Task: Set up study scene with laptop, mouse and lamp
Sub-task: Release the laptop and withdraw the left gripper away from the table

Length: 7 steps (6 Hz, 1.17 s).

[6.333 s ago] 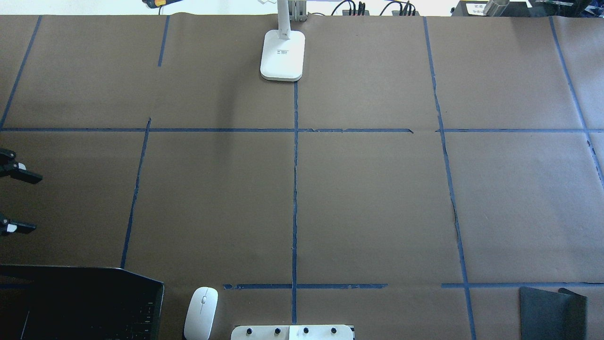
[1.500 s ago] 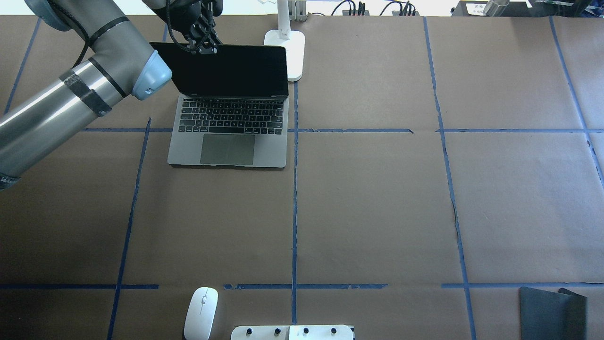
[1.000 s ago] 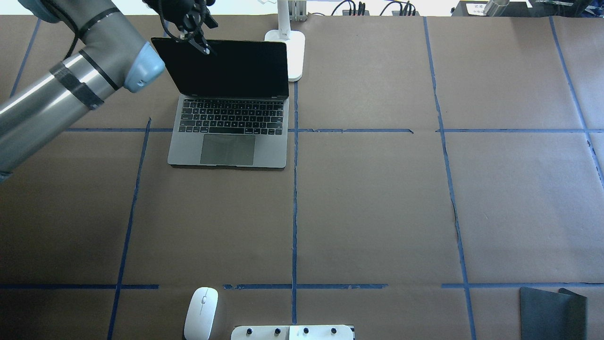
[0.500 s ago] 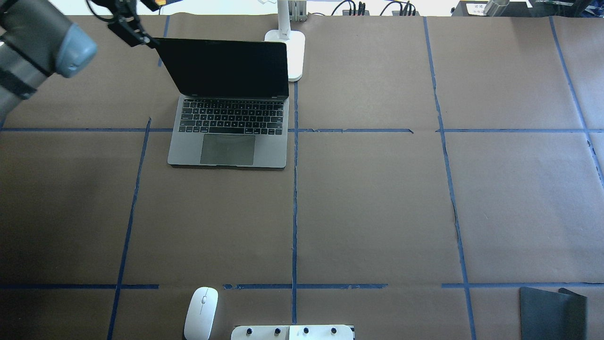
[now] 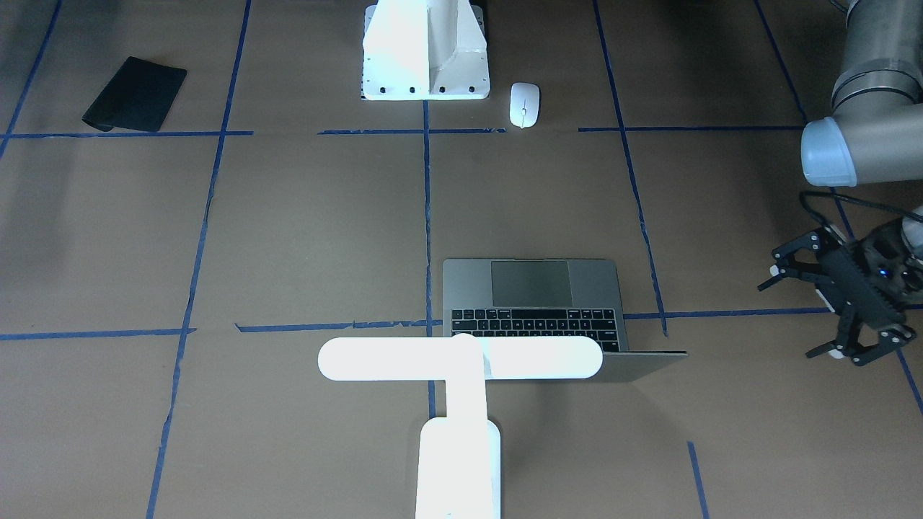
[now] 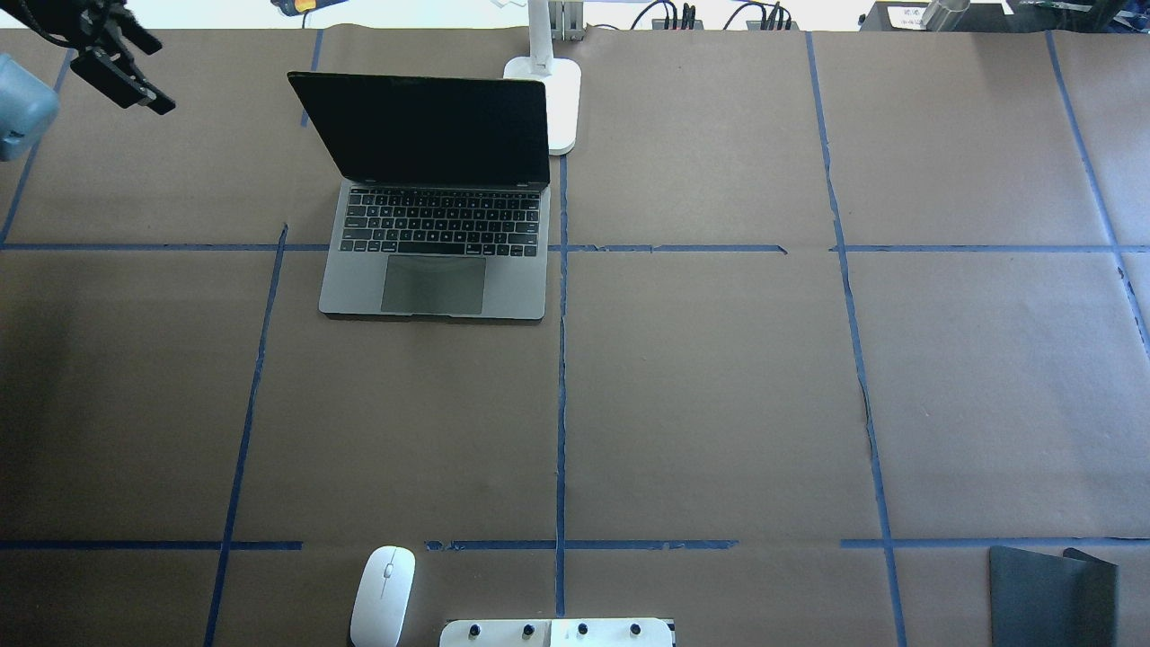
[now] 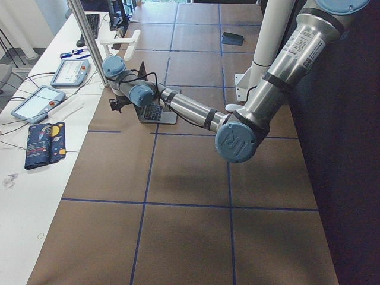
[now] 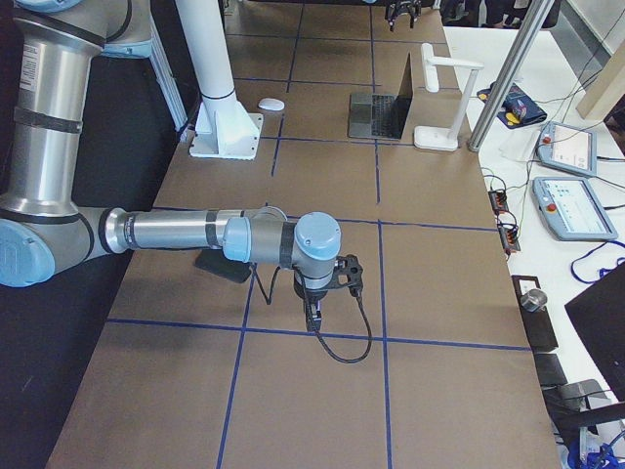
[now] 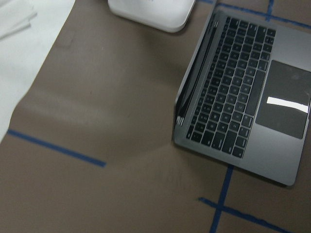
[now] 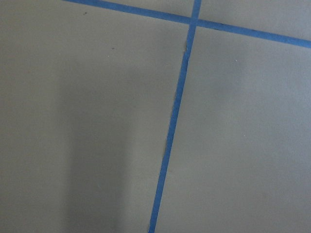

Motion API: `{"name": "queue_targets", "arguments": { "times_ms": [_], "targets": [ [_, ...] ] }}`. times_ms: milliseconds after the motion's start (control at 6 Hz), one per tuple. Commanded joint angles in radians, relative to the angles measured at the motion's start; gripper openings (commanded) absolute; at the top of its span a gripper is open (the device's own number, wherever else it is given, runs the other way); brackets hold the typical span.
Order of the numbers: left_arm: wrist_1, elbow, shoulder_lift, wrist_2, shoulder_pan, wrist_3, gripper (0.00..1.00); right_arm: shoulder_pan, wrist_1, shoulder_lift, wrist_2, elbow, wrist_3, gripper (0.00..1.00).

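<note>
Worktop (image 6: 719, 377): flat brown paper covering, matte, divided into large rectangles by thin blue tape lines, some frayed.
Left end effector (image 6: 148, 72): black, two angular linkage fingers; fingers spread wide apart, nothing between them, touching nothing; at the far left corner in the overhead view.
Laptop (image 6: 434, 261): slim dark-grey metal slab with rounded corners, black keys, large smooth trackpad; lid raised, glossy black screen. Lies in the far half of the worktop, its right edge just beside the centre tape line. It is well to the right of the left end effector, clear of it.
Mouse (image 6: 384, 595): small smooth white oval with a thin centre line; at the near edge, just left of the pedestal, well apart from the left end effector.
Lamp (image 5: 404, 358): bright white plastic, T-shaped; long round-ended bar head on a neck, rounded rectangular base; base just beside the laptop's far right corner.
Pedestal (image 6: 557, 633): white, tapered, bolted flange at the near edge.
Pad (image 6: 1047, 593): flat black rectangle, near right corner.
Right end effector (image 8: 327, 293): black, low over bare paper; fully open.
</note>
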Motion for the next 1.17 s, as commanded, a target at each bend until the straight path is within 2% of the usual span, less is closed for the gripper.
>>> {"name": "queue_targets", "arguments": {
  "times_ms": [0, 167, 333, 500, 667, 833, 1000],
  "targets": [
    [0.269, -0.007, 0.011, 0.006, -0.042, -0.183, 1.00, -0.001, 0.089, -0.011, 0.065, 0.009, 0.011, 1.00],
    [0.270, -0.018, 0.100, -0.003, -0.074, -0.199, 1.00, -0.034, 0.102, -0.023, 0.073, 0.041, 0.025, 1.00],
    [0.261, -0.029, 0.127, 0.002, -0.076, -0.236, 1.00, -0.113, 0.106, -0.040, 0.072, 0.099, 0.245, 1.00],
    [0.249, -0.054, 0.147, 0.002, -0.076, -0.286, 1.00, -0.208, 0.302, -0.128, 0.069, 0.139, 0.459, 1.00],
    [0.247, -0.068, 0.162, 0.002, -0.074, -0.302, 1.00, -0.331, 0.593, -0.224, 0.040, 0.136, 0.714, 1.00],
    [0.247, -0.069, 0.162, 0.002, -0.073, -0.302, 1.00, -0.459, 0.741, -0.271, -0.018, 0.136, 0.901, 1.00],
    [0.247, -0.070, 0.162, 0.000, -0.073, -0.302, 1.00, -0.632, 0.914, -0.335, -0.128, 0.135, 1.106, 1.00]
  ]
}}
